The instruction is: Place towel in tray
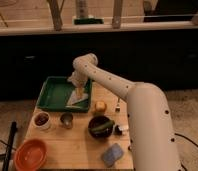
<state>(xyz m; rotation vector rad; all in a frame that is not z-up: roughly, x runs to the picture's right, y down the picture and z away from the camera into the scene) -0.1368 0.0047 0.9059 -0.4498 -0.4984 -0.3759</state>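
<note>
A thin black pole (11, 145) stands off the desk's (77, 145) left edge, well in front of and left of the green tray (54, 94). An orange bowl (29, 154) sits at the desk's front left corner, well in front of the tray. A small white bowl (41, 120) with dark red contents stands just in front of the tray's left front corner. The tray itself lies at the back left of the desk, its floor mostly bare on the left side. A metal cup (66, 119) stands upright just in front of the tray's front rim, to the right of the small white bowl.

The white towel (78, 99) lies inside the tray, in its right front part, rising toward the end effector (79, 90), which hangs over the tray's right side directly above the towel. Whether the end effector is spread or pinching the cloth, I cannot tell.

A small yellow object (99, 106) rests just right of the tray's right front corner. A dark bowl (100, 126) holding something green sits in front of it, well clear of the tray. A blue sponge (112, 154) lies at the desk's front edge, far from the tray. The white arm (142, 110) reaches from the right foreground back to the tray.
</note>
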